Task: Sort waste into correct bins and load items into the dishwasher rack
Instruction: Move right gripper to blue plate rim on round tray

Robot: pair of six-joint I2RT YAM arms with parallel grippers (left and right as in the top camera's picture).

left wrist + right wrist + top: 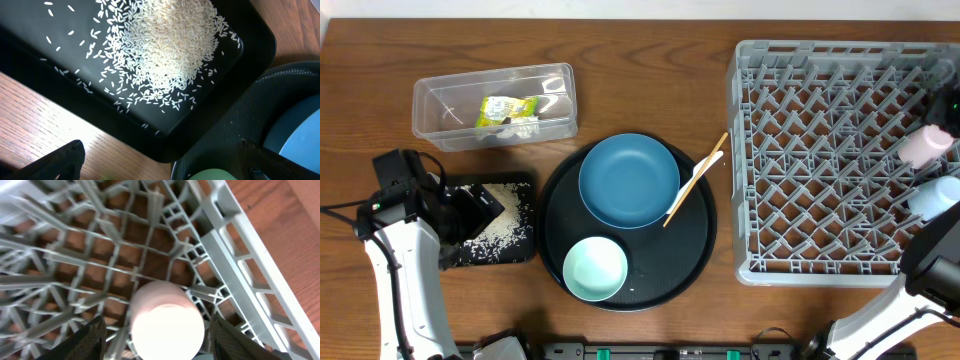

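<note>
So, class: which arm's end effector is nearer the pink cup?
Right. The right end effector straddles the pink cup in the rack; the left end effector hangs over the rice tray, far away.

A reddish-brown wooden surface with a fine, streaky grain lies in the background. The light is even and bright, casting only soft shadows.

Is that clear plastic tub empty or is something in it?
Not empty. The overhead view shows a crumpled yellow-green wrapper lying inside the clear tub.
</note>
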